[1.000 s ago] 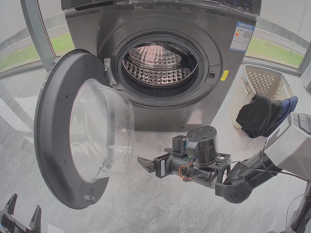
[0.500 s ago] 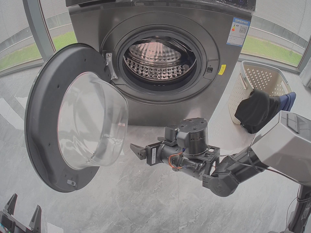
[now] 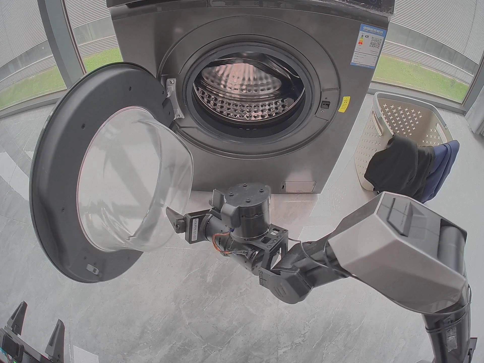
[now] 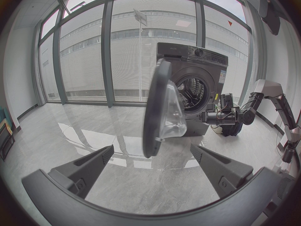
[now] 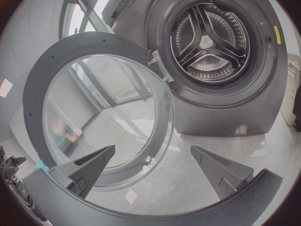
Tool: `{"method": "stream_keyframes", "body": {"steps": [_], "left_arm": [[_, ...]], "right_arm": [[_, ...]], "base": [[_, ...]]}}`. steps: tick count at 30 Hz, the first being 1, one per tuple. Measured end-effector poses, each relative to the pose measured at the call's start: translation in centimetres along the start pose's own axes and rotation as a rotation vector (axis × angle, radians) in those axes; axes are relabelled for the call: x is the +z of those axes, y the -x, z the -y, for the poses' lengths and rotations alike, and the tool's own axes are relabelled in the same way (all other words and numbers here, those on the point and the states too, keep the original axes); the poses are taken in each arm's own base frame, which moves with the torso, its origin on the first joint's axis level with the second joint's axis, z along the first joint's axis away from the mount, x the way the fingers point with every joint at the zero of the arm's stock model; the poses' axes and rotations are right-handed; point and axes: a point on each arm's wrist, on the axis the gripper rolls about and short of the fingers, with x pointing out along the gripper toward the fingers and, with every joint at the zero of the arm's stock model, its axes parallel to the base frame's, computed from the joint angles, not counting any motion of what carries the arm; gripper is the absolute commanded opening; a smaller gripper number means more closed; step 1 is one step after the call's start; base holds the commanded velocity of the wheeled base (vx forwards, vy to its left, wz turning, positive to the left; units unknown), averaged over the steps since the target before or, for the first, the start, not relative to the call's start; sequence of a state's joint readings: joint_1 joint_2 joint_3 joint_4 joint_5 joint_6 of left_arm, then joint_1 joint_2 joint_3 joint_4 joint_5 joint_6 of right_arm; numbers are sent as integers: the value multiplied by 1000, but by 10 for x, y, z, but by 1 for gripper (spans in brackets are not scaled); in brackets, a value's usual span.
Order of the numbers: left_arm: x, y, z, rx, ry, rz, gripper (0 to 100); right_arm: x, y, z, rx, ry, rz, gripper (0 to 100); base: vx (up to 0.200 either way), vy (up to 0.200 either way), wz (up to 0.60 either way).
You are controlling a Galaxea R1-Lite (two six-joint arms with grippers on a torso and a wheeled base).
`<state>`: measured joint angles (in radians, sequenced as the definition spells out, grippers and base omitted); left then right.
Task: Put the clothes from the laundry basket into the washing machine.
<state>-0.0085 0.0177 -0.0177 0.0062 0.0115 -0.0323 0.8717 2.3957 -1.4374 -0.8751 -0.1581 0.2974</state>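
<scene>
Nothing held in the right gripper (image 3: 174, 219): spread wide and empty, parked low over the floor, just beside the glass bulge of the open door (image 3: 60, 177). Same for the left gripper (image 3: 36, 323): spread apart, empty, low and well apart from the work.

Past the door, straight into the washing machine (image 3: 322, 142): a bare steel drum (image 3: 247, 92), with no clothes inside yet. Barely begun, by the look of it.

Off to the right of the machine, just beside it, a pale laundry basket (image 3: 403, 102) on the floor. Over its near rim, a black garment (image 3: 398, 167), draped and hanging partly outside. Next to that, a blue garment (image 3: 443, 157), also over the rim.

Probably light, limp and floppy. Likely to trail and to snag on the basket rim or the door when lifted. Best pinched at the bunched fold on top of the rim, deep enough to catch several layers, not at a loose hem. Lift high before swinging across, and push well past the door seal before letting go.
</scene>
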Motion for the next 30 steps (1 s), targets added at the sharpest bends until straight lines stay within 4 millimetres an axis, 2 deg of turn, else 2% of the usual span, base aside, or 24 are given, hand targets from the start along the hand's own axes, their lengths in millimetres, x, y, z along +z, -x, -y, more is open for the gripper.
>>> {"method": "stream_keyframes", "body": {"steps": [3, 6, 9, 13, 19, 25, 26, 28, 30], "left_arm": [[0, 0, 0, 0, 0, 0, 100], [0, 0, 0, -1, 0, 0, 100], [0, 0, 0, -1, 0, 0, 100], [0, 0, 0, -1, 0, 0, 100], [0, 0, 0, -2, -1, 0, 100], [0, 0, 0, -4, -3, 0, 100], [0, 0, 0, -4, -3, 0, 100], [0, 0, 0, -4, -3, 0, 100], [0, 0, 0, -5, -3, 0, 100]], "right_arm": [[-5, -6, 2, -10, -19, 5, 100], [-7, -3, 5, -21, -28, -10, 100], [-7, 5, 14, -50, -29, -32, 100], [2, 22, 17, -76, -26, -39, 100], [34, 71, 21, -107, -22, -33, 100], [74, 149, 34, -149, -6, 3, 100], [77, 157, 36, -156, -4, 10, 100], [93, 195, 44, -178, 13, 48, 100], [98, 209, 48, -191, 21, 64, 100]], "base": [[0, 0, 0], [0, 0, 0], [0, 0, 0], [0, 0, 0], [0, 0, 0], [0, 0, 0], [0, 0, 0], [0, 0, 0], [0, 0, 0]]}}
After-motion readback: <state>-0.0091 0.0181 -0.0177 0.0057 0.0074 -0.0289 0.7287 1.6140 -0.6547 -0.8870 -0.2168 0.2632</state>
